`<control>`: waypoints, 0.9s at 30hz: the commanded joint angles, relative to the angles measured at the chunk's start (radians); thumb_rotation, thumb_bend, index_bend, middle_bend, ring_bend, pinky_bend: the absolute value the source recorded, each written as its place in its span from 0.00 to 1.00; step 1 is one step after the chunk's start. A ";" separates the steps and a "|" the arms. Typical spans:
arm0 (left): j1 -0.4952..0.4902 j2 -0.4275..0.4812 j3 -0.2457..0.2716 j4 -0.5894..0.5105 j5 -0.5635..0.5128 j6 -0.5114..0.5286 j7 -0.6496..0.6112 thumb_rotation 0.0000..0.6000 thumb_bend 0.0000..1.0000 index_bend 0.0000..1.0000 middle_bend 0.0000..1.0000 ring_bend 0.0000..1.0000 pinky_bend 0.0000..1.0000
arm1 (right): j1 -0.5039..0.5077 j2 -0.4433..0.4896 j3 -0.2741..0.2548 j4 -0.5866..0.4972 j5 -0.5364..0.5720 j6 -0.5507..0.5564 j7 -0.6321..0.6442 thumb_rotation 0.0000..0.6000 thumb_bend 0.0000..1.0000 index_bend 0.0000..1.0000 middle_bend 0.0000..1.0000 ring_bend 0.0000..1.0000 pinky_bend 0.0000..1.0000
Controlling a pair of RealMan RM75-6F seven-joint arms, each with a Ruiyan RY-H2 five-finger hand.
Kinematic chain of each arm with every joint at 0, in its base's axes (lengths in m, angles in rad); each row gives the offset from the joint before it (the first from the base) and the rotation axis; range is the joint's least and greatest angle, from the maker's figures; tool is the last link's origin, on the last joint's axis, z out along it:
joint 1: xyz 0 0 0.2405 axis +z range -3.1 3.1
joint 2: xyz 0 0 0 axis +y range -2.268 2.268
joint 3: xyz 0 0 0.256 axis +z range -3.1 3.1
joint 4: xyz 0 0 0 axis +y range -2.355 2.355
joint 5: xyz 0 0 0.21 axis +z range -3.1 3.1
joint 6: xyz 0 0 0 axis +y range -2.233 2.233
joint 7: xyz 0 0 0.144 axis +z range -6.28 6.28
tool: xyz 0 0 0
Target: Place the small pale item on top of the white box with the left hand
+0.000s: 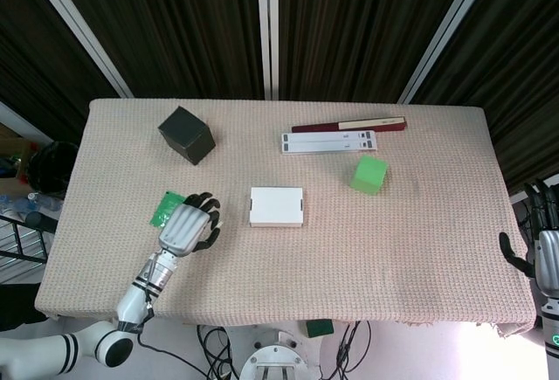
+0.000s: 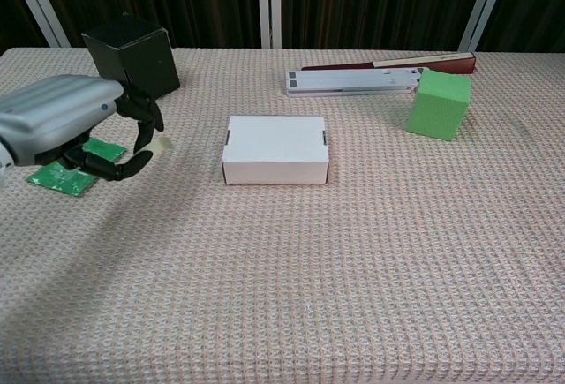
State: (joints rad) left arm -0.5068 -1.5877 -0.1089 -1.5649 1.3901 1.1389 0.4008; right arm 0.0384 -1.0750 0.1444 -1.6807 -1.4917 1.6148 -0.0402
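Note:
The small pale item (image 2: 162, 144) shows at the fingertips of my left hand (image 2: 75, 128), partly hidden by the curled dark fingers (image 2: 141, 128), which pinch it. In the head view the left hand (image 1: 188, 227) is at the table's front left, left of the white box (image 1: 277, 206), with the pale item (image 1: 220, 222) poking out on the box side. The white box (image 2: 276, 149) lies flat, its top bare, a short gap from the fingers. My right hand (image 1: 546, 245) hangs beyond the table's right edge with its fingers apart, holding nothing.
A green flat card (image 2: 71, 168) lies under and behind the left hand. A black cube (image 1: 186, 134) stands at the back left. A green cube (image 1: 369, 174), a long white strip (image 1: 330, 142) and a dark red bar (image 1: 349, 124) sit at the back right.

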 commanded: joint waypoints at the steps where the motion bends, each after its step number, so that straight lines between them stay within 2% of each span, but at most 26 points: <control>1: -0.058 0.062 -0.058 -0.099 -0.047 -0.076 -0.017 0.86 0.43 0.62 0.32 0.18 0.27 | -0.002 0.001 0.003 -0.004 -0.003 0.008 -0.002 1.00 0.34 0.00 0.00 0.00 0.00; 6: -0.145 0.065 -0.120 -0.135 -0.117 -0.164 0.013 0.90 0.43 0.63 0.31 0.18 0.28 | -0.006 -0.009 0.024 0.002 -0.020 0.060 -0.002 1.00 0.35 0.00 0.00 0.00 0.00; 12: -0.272 -0.023 -0.183 -0.048 -0.280 -0.294 0.021 0.93 0.43 0.63 0.28 0.15 0.27 | -0.012 -0.019 0.039 0.021 -0.047 0.111 0.010 1.00 0.36 0.00 0.00 0.00 0.00; 15: -0.323 -0.060 -0.192 -0.003 -0.335 -0.346 0.009 0.93 0.43 0.63 0.27 0.11 0.26 | -0.014 -0.017 0.042 0.018 -0.035 0.110 0.016 1.00 0.36 0.00 0.00 0.00 0.00; 20: -0.387 -0.139 -0.197 0.113 -0.350 -0.362 -0.003 0.92 0.43 0.63 0.25 0.10 0.25 | -0.019 -0.016 0.047 0.020 -0.018 0.109 0.018 1.00 0.36 0.00 0.00 0.00 0.00; 27: -0.437 -0.176 -0.202 0.206 -0.362 -0.373 -0.030 0.92 0.43 0.64 0.24 0.09 0.24 | -0.020 -0.026 0.054 0.030 -0.019 0.123 0.017 1.00 0.36 0.00 0.00 0.00 0.00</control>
State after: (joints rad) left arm -0.9352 -1.7568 -0.3090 -1.3685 1.0344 0.7708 0.3777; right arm 0.0179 -1.1008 0.1981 -1.6509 -1.5112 1.7383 -0.0234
